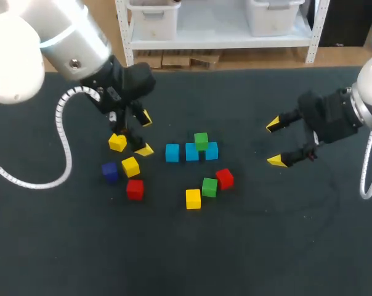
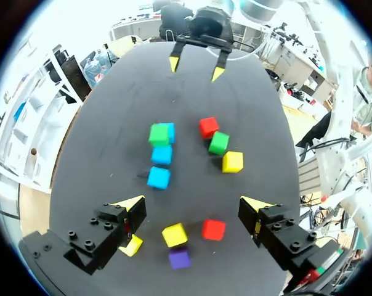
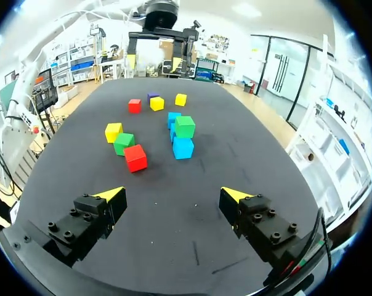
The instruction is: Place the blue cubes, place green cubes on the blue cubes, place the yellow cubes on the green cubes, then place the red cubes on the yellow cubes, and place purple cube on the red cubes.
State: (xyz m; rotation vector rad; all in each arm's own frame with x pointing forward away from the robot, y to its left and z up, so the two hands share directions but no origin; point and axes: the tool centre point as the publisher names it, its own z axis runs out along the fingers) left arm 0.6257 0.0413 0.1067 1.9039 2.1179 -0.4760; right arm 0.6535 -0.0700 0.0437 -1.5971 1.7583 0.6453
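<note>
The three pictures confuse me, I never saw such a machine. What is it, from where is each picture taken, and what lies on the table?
This is a robot with two arms at a table. The head view looks down from above and behind it: the left gripper comes in from the left, the right gripper from the right. Each round picture comes from a camera on one wrist, looking out along that arm's own gripper. On the dark table lie small cubes: three blue cubes in a row with a green cube on top; close by, a red cube, a second green cube and a yellow cube; near the left gripper, two more yellow cubes, another red cube and a purple cube. Both grippers are open and hold nothing.
</note>
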